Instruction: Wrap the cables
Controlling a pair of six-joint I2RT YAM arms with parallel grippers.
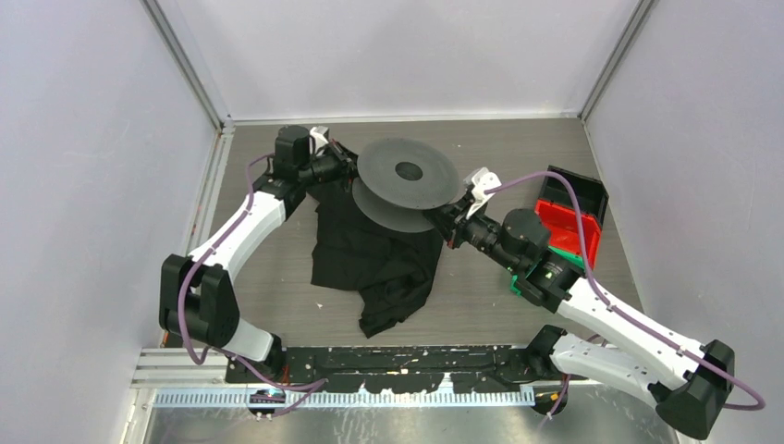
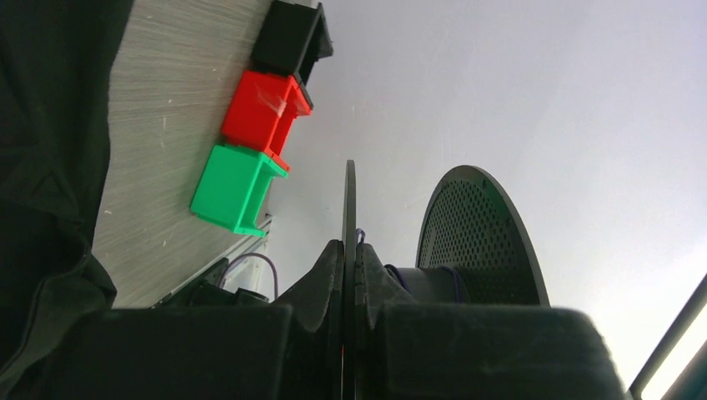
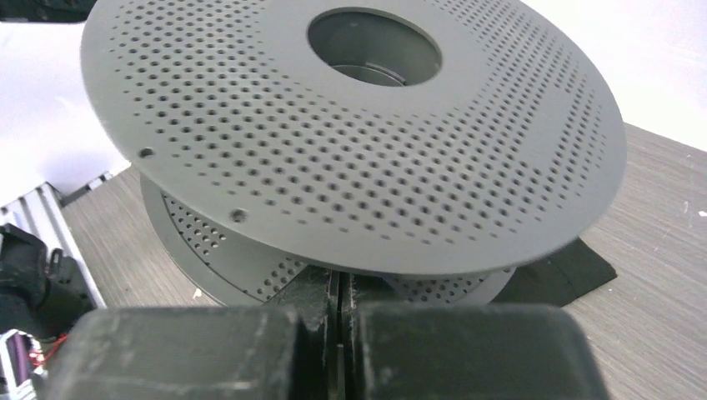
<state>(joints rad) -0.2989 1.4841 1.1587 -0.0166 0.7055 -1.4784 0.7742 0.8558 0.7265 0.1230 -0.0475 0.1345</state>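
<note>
Your left gripper (image 1: 347, 166) clamped spool (image 1: 407, 180) rim, upper centre of frame. Right gripper (image 1: 450, 220) fingers near shut, apparently on wire between the rims. Thin wire (image 2: 454, 282): few turns round core. Winding likely barely begun.

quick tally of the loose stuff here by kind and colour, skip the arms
grey spool: 1
black cloth: 1
black bin: 1
red bin: 1
green bin: 1
total: 5
</note>
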